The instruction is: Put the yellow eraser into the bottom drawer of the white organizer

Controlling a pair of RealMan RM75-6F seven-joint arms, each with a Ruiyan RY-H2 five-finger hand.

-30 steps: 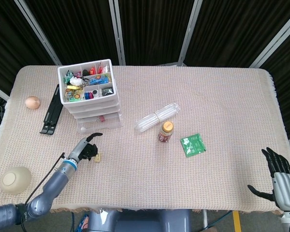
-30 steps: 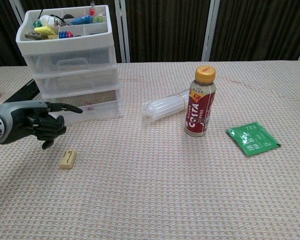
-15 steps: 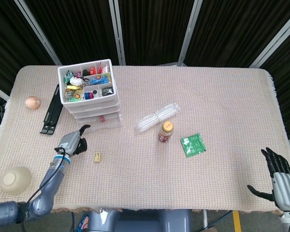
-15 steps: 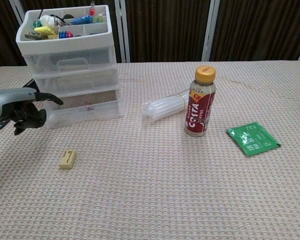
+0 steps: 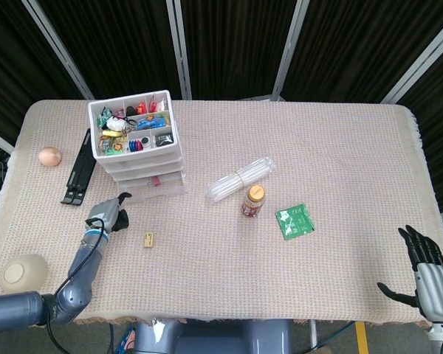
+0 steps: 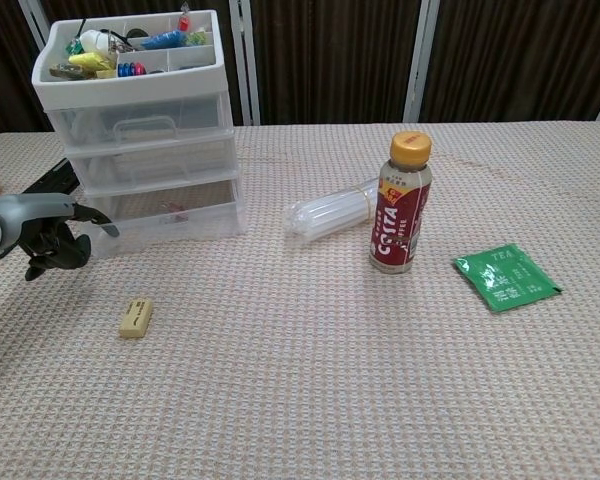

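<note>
The yellow eraser (image 5: pixel 148 239) (image 6: pixel 135 316) lies flat on the cloth, in front of the white organizer (image 5: pixel 136 144) (image 6: pixel 140 120). The organizer's clear bottom drawer (image 5: pixel 152 187) (image 6: pixel 170 214) sticks out a little from the stack. My left hand (image 5: pixel 109 214) (image 6: pixel 52 228) hovers by the drawer's front left corner, left of the eraser and apart from it. Most of its fingers are curled in, one reaches toward the drawer, and it holds nothing. My right hand (image 5: pixel 427 269) hangs at the table's near right edge with fingers spread and empty.
A brown drink bottle (image 5: pixel 253 200) (image 6: pixel 401 203), a clear bundle of tubes (image 5: pixel 238 179) (image 6: pixel 330 212) and a green tea packet (image 5: pixel 294 221) (image 6: pixel 506 277) lie mid-table. An egg (image 5: pixel 50 156), a black stand (image 5: pixel 80 168) and a bowl (image 5: pixel 23 272) sit at the left.
My left hand has drawn back from beside the eraser, moving left and toward the drawer's front left corner. The eraser and the right hand have not moved.
</note>
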